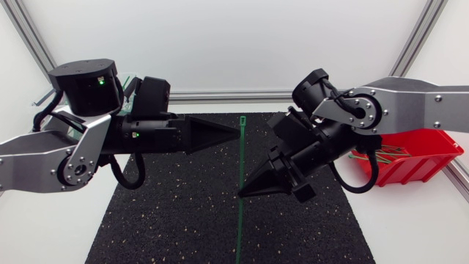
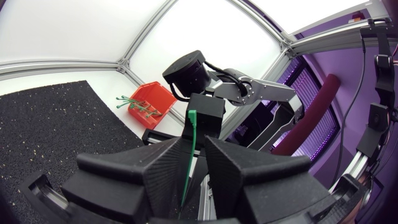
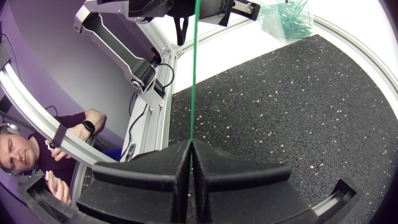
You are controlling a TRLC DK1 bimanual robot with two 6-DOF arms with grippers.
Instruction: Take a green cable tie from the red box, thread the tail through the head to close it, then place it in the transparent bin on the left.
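A green cable tie (image 1: 239, 161) stretches straight over the black mat, its head at the far end. My right gripper (image 1: 243, 192) is shut on the strap about halfway along; in the right wrist view the tie (image 3: 194, 74) rises from the closed fingertips (image 3: 191, 143). My left gripper (image 1: 236, 134) points at the tie just below the head. In the left wrist view its fingers (image 2: 198, 140) stand slightly apart, with the strap (image 2: 190, 134) running between them and lying against one finger. The red box (image 1: 410, 158) holds more green ties. The transparent bin (image 3: 283, 15) also holds ties.
The black rubber mat (image 1: 183, 220) covers the middle of the white table. The red box (image 2: 152, 102) sits at the mat's right, behind my right arm. Both arms hang above the mat's far half.
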